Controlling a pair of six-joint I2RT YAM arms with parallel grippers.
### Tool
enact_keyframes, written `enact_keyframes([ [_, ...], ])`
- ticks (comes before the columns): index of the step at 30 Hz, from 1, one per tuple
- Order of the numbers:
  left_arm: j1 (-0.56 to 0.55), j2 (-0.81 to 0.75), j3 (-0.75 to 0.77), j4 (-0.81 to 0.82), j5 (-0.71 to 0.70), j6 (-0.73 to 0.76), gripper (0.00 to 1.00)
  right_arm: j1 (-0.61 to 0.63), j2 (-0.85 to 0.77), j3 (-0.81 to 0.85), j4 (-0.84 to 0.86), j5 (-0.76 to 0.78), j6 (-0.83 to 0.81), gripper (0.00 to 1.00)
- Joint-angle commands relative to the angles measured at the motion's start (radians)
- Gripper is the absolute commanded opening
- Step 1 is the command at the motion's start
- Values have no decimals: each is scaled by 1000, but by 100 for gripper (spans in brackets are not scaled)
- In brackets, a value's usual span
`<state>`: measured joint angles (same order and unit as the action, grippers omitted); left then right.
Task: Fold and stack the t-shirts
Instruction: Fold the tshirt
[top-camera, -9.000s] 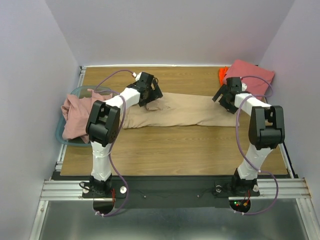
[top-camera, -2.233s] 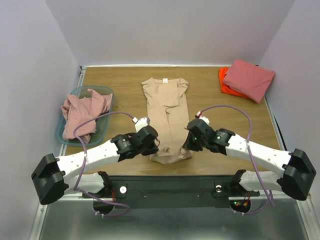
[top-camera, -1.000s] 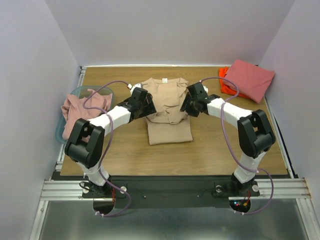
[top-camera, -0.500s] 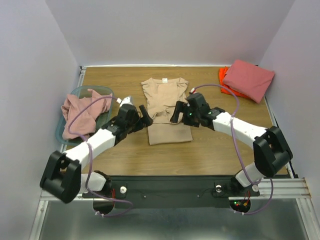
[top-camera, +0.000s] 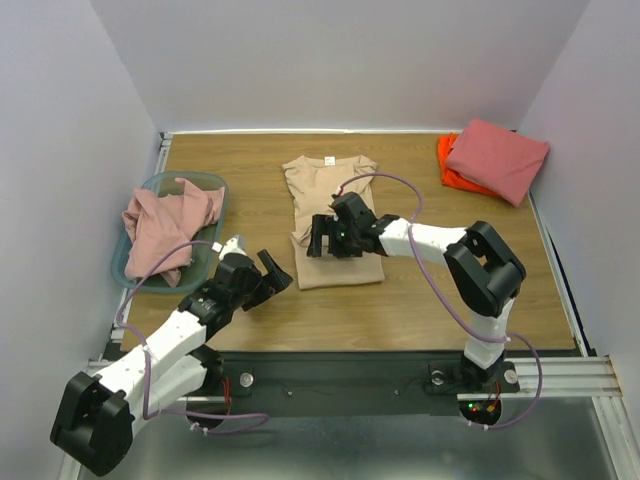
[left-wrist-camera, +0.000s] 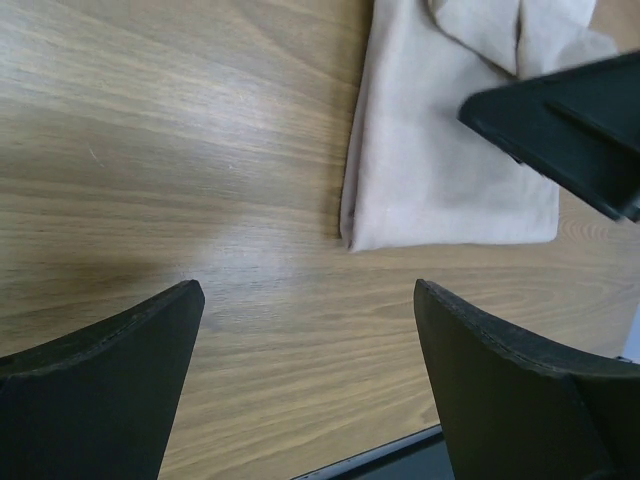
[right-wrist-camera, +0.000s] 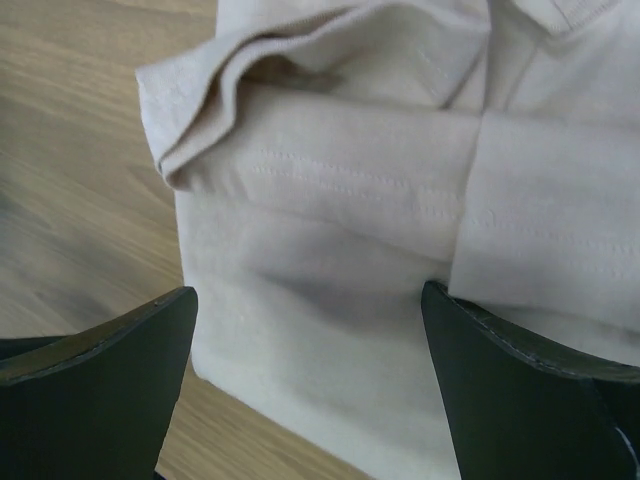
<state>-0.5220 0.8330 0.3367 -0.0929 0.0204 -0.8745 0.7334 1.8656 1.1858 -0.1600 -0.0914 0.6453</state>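
Overhead view of a wooden table (top-camera: 430, 300) with two robot arms reaching in from the near edge. The tan t-shirt (top-camera: 335, 190) lies flat in the middle of the table, collar toward the far side, its lower part doubled into a neat rectangle.

Your right gripper (top-camera: 328, 242) hangs over the shirt's near half, jaws spread wide and holding nothing. From above you cannot quite tell whether it touches the cloth. Your left gripper (top-camera: 272, 275) is over bare wood just beside the shirt's near left corner, jaws also wide and empty.

The dusty pink t-shirt (top-camera: 160, 225) sits crumpled in the teal bin (top-camera: 135, 275) at the left. The salmon-red t-shirt (top-camera: 500, 155) lies folded on the orange t-shirt (top-camera: 446, 165) in the far right corner.

The tan shirt looks ready for a last fold or a carry to that stack. The right wrist view shows a rumpled, lifted layer at the left edge, so press it flat first. Then bring both claws to matching corners of the near edge, pinch every layer together, and lift evenly so the fold does not slide open.
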Motion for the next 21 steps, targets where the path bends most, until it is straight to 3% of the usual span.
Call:
enact_keyframes([
  [1, -3, -41, 27, -60, -69, -14, 98, 3, 46, 84, 63, 84, -41, 100],
  [12, -3, -67, 19, -114, -94, -20, 98, -31, 200, 313, 63, 445, -171, 100],
  [18, -3, -75, 10, -117, -89, -23, 98, -118, 297, 520, 65, 408, -223, 100],
  [21, -3, -77, -2, -97, -80, -24, 98, -123, 256, 505, 63, 386, -251, 100],
])
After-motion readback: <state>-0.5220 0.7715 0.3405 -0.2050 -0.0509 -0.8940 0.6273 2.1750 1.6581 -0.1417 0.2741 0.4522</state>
